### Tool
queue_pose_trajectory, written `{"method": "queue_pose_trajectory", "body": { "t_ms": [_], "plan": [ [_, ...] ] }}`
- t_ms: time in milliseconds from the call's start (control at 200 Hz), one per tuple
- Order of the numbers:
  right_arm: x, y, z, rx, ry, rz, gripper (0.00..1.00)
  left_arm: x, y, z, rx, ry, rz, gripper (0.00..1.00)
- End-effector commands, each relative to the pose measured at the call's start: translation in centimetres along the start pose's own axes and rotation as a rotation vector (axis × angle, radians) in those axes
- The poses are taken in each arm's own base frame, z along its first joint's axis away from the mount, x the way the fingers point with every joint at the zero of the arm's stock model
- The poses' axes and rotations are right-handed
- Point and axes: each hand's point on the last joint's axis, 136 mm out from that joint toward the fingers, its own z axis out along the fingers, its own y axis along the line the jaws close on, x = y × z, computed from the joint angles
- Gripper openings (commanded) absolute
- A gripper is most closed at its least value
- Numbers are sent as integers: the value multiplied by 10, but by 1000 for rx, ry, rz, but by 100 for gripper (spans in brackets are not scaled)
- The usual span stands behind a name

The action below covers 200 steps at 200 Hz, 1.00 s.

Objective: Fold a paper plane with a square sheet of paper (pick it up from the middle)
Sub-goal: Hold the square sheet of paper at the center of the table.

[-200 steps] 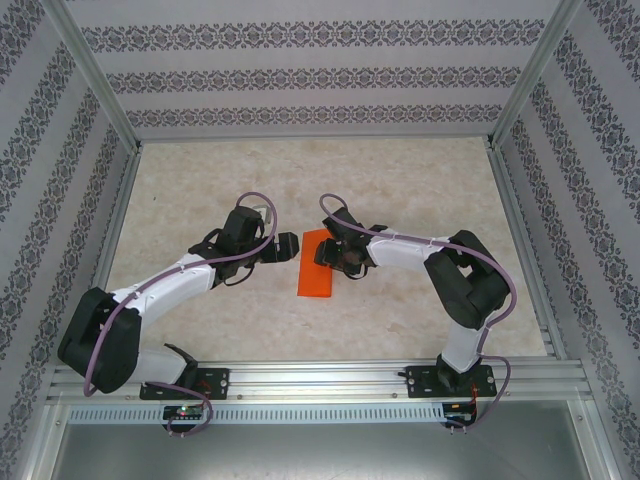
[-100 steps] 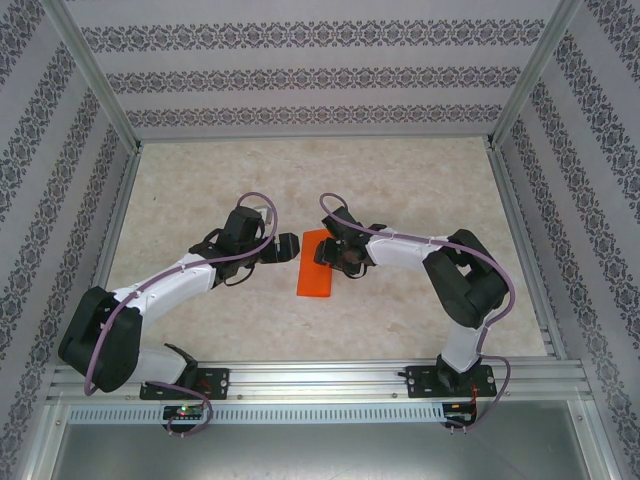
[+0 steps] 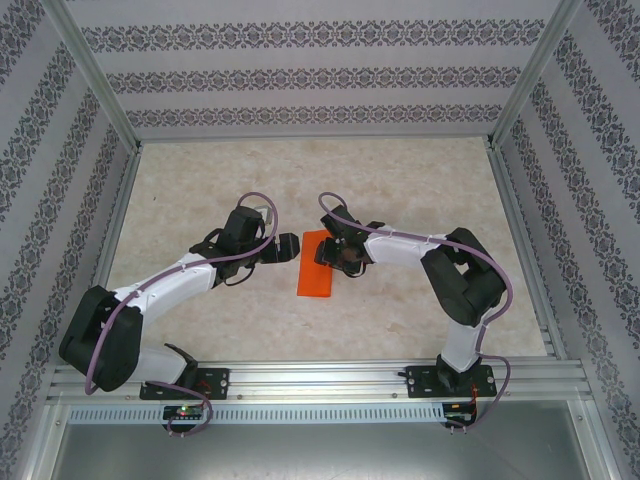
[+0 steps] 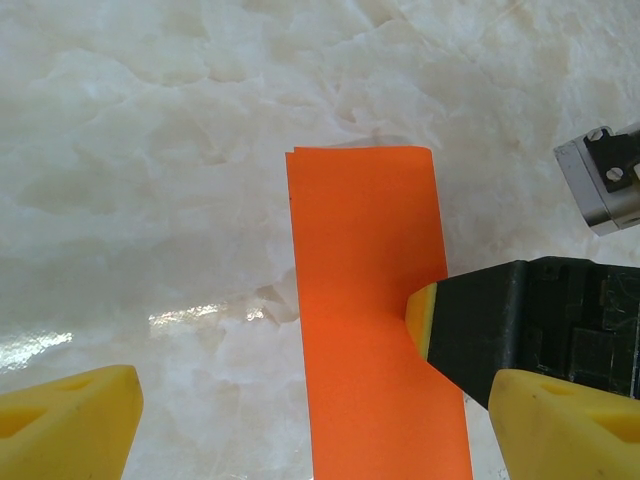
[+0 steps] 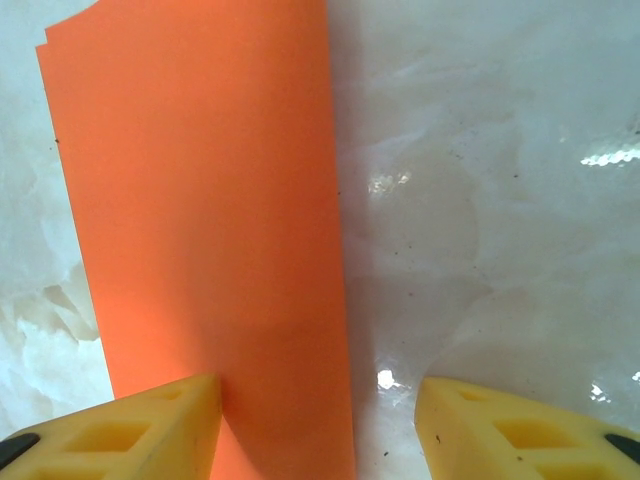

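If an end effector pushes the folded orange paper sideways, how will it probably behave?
The orange paper looks thin and flat, so probably light and floppy. The table shines, so it may slide easily. Its two layers might shift apart.

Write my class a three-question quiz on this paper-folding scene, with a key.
1. True or false: the orange paper lies on the table as a folded strip.
2. Which tool rests a fingertip on the paper's edge? A: left tool. B: right tool.
3. Fill in: the left tool's jaws stand ____.
Key: 1 true; 2 B; 3 open.
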Motion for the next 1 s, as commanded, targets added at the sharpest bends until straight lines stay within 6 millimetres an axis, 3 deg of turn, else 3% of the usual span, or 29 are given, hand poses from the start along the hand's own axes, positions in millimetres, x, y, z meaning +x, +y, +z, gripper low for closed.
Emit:
{"method": "queue_pose_trajectory", "body": {
  "t_ms": [0,310,654,994],
  "plan": [
    [8,-18,21,70,22,6,55,-9,-13,-1,29,-11,13,90],
    [2,-11,14,-18,-17,58,56,-9,-14,0,32,-9,11,90],
    [11,-12,19,24,54,-56,57,-7,-14,2,32,0,15,91],
    [8,-15,21,59,49,-57,58,-7,-14,3,34,1,14,90]
  ]
}}
